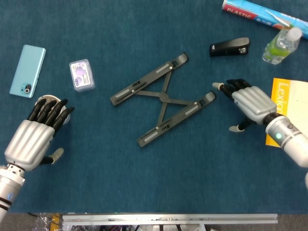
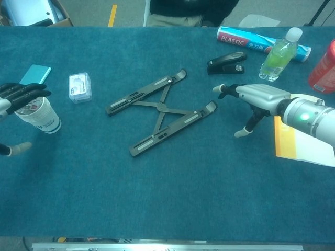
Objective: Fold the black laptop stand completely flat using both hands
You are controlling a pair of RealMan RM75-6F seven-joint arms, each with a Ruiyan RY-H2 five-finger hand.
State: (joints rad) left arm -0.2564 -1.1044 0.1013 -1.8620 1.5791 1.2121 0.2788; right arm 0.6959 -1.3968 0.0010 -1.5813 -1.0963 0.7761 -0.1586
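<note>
Across the blue tabletop (image 1: 144, 192), the black laptop stand (image 1: 162, 98) lies near the centre, spread open in an X: two long rails crossed by thinner struts, not yet folded. Its long axis runs from about eight o'clock up to two o'clock in the head view.

Next in size come the arms. At four o'clock from the stand, the right hand (image 1: 245, 101) hovers with fingers apart and nothing in it; its fingertips (image 2: 222, 89) point toward the upturned end of the nearer rail, just beside it but not touching. At eight o'clock, well apart from the stand, the left hand (image 1: 32, 137) is likewise empty, fingers extended and a little spread, reaching over a paper cup (image 2: 37, 114); contact with the cup cannot be judged.

So the right hand is by far the nearer, and the rail end lies at roughly nine o'clock from it. Closing the stand probably needs the left hand brought across to the far rail, so the two rails can be pushed together across that long axis.

Smaller things sit around the edge: a yellow booklet (image 1: 285, 103), a turquoise phone (image 1: 27, 70), a green bottle (image 1: 281, 44), a black stapler (image 1: 230, 46) and a small clear case (image 1: 81, 74).
</note>
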